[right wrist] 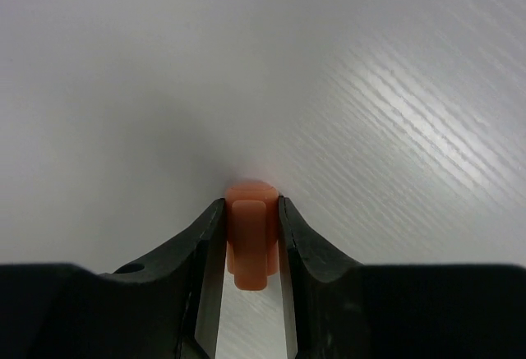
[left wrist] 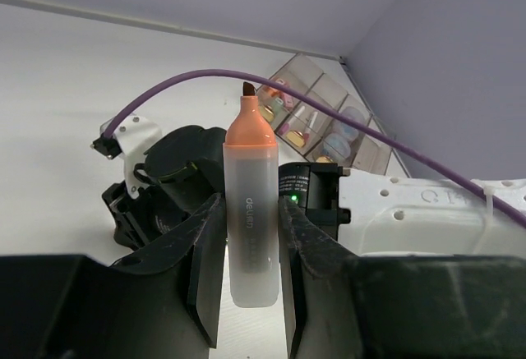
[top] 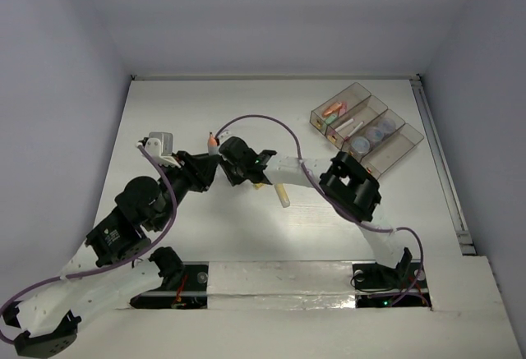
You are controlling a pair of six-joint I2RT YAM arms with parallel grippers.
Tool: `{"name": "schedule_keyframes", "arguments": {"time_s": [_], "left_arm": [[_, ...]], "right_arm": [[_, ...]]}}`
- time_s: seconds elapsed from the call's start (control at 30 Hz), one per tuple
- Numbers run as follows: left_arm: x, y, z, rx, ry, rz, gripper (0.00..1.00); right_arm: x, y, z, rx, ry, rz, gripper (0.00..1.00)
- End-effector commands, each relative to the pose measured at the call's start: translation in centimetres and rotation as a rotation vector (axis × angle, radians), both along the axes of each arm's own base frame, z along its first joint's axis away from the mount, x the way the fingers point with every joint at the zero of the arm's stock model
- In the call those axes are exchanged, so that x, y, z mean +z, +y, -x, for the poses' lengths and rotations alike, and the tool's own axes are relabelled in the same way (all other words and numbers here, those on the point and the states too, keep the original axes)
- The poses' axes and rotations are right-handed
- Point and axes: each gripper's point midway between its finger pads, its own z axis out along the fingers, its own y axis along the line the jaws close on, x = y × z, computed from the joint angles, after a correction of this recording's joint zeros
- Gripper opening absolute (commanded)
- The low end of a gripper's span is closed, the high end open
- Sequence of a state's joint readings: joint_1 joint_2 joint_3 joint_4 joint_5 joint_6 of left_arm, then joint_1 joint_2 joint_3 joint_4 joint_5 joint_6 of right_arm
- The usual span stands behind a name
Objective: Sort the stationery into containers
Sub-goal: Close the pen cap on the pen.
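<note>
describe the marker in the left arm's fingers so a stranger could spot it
Look to the middle of the white table. There the left arm's fingers clamp a marker with a frosted clear barrel and an orange neck. Unlike the markers in the bins at the far right, it is gripped, its dark tip bare.

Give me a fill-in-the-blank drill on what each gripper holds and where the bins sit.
The left gripper is shut on a translucent-bodied marker with an ____ neck. The right gripper pinches a small orange plastic ____. The smoky transparent plastic bins sit in the far ____ corner of the white table.
Missing words: orange; cap; right.
</note>
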State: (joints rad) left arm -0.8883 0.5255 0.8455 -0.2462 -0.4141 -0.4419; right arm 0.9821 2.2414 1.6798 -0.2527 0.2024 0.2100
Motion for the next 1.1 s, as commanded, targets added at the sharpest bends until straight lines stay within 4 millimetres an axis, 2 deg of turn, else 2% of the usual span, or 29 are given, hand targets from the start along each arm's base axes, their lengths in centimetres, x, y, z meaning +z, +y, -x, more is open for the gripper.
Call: {"name": "schedule_keyframes", "arguments": {"time_s": [0.0, 0.03, 0.07, 0.1, 0.13, 0.17, 0.23, 0.27, 0.3, 0.37, 0.4, 0.47, 0.5, 0.57, 0.6, 0.67, 0.7, 0.73, 0.8, 0.83, 0.87, 0.93, 1.07], "left_arm": [[1.8, -0.9, 0.3, -0.047, -0.054, 0.067, 0.00], [1.9, -1.0, 0.3, -0.055, -0.056, 0.071, 0.00], [2.1, -1.2, 0.4, -0.063, -0.060, 0.079, 0.00], [2.4, -1.7, 0.5, -0.086, -0.069, 0.093, 0.00], [2.6, -1.9, 0.6, -0.098, -0.075, 0.100, 0.00], [2.5, -2.2, 0.6, -0.110, -0.078, 0.107, 0.00], [3.1, -3.2, 0.8, -0.155, -0.098, 0.136, 0.00], [3.2, -3.6, 0.9, -0.171, -0.105, 0.146, 0.00], [3.4, -4.3, 0.9, -0.199, -0.118, 0.164, 0.00], [3.6, -5.0, 1.1, -0.230, -0.127, 0.186, 0.00], [3.3, -5.4, 1.1, -0.246, -0.127, 0.193, 0.00], [4.2, -6.4, 1.4, -0.295, -0.159, 0.234, 0.00], [4.7, -7.1, 1.8, -0.342, -0.183, 0.260, 0.00], [5.0, -7.7, 1.9, -0.376, -0.196, 0.287, 0.00], [5.1, -8.1, 1.8, -0.391, -0.209, 0.301, 0.00], [5.3, -8.7, 2.1, -0.434, -0.215, 0.319, 0.00], [5.5, -9.0, 2.3, -0.460, -0.233, 0.331, 0.00], [5.6, -9.3, 2.5, -0.479, -0.237, 0.340, 0.00], [6.1, -9.7, 3.0, -0.525, -0.254, 0.375, 0.00], [5.9, -9.9, 2.8, -0.530, -0.249, 0.380, 0.00], [6.1, -9.8, 2.8, -0.536, -0.253, 0.392, 0.00], [5.8, -10.2, 2.8, -0.561, -0.242, 0.412, 0.00], [5.3, -10.5, 2.7, -0.587, -0.228, 0.448, 0.00]], "right_arm": [[4.0, 0.2, -0.3, -0.006, 0.008, -0.166, 0.19], [7.6, -0.1, -1.6, -0.025, -0.032, -0.266, 0.19], [7.8, -1.1, -1.7, -0.033, -0.024, -0.286, 0.19], [9.8, -0.9, -1.9, -0.011, -0.040, -0.364, 0.18], [13.5, -1.6, -2.3, -0.016, -0.078, -0.451, 0.18], [13.5, -3.5, -3.0, -0.031, -0.065, -0.476, 0.18], [17.1, -4.5, -3.0, 0.004, -0.082, -0.609, 0.18], [20.1, -5.6, -2.8, 0.014, -0.112, -0.673, 0.18], [20.7, -7.0, -3.1, 0.031, -0.115, -0.720, 0.18], [23.1, -8.5, -2.8, 0.043, -0.116, -0.811, 0.18], [25.4, -9.8, -2.5, 0.071, -0.130, -0.870, 0.18], [27.9, -10.7, -1.7, 0.108, -0.130, -0.986, 0.18], [30.0, -11.7, -1.2, 0.157, -0.167, -1.050, 0.18], [32.1, -12.6, -0.4, 0.189, -0.123, -1.167, 0.18], [34.0, -13.2, 0.5, 0.267, -0.155, -1.238, 0.18], [34.9, -14.8, 0.6, 0.273, -0.055, -1.366, 0.18], [36.9, -15.7, 2.2, 0.386, -0.107, -1.436, 0.17], [36.2, -16.1, 1.8, 0.374, 0.017, -1.509, 0.17], [37.7, -16.7, 3.5, 0.501, 0.014, -1.596, 0.18], [37.9, -17.1, 3.5, 0.510, 0.082, -1.641, 0.17], [37.0, -16.8, 2.7, 0.500, 0.115, -1.655, 0.17], [36.9, -16.7, 2.5, 0.501, 0.115, -1.653, 0.17], [37.6, -17.2, 3.4, 0.507, 0.076, -1.655, 0.18]]}}
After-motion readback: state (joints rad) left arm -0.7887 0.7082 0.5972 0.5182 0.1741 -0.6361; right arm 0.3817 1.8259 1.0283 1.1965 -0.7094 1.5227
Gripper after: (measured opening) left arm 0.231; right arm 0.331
